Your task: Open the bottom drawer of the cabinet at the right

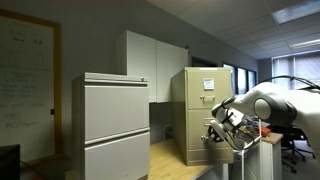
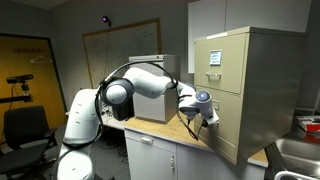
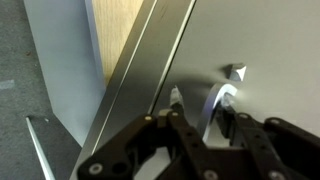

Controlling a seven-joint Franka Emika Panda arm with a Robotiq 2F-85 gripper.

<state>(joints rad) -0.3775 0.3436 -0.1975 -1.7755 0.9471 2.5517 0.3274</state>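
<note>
Location, exterior views: the grey two-drawer cabinet [image 1: 115, 125] stands at the left. The tall beige cabinet [image 1: 193, 110] is to its right on the wooden counter [image 1: 168, 160], and your gripper [image 1: 220, 118] is up against the lower front of the beige one. The bottom drawer [image 2: 228, 128] looks shut or very nearly so, and I judge the task not yet done. Risks: the handle [image 3: 226, 98] is small, shiny and hooked. It may be between the closed fingers already, but you may hold only its edge and slip off on the pull. A pull out of line with the drawer's travel could bind the drawer. If the cabinet is not fastened down, the same pull could drag it across the counter toward the arm. The fingertips are already very close to the drawer front, so pressing further in would likely scrape the metal. Fingers, wrist view, left to right: the finger [image 3: 176, 108] nearer the cabinet's corner edge lies over bare drawer front. Next comes a narrow gap, then the other finger [image 3: 222, 120] just beside the handle. Whether that finger touches the handle cannot be told. The fingers stand a little apart, and whether the handle is clamped between them cannot be told either.
</note>
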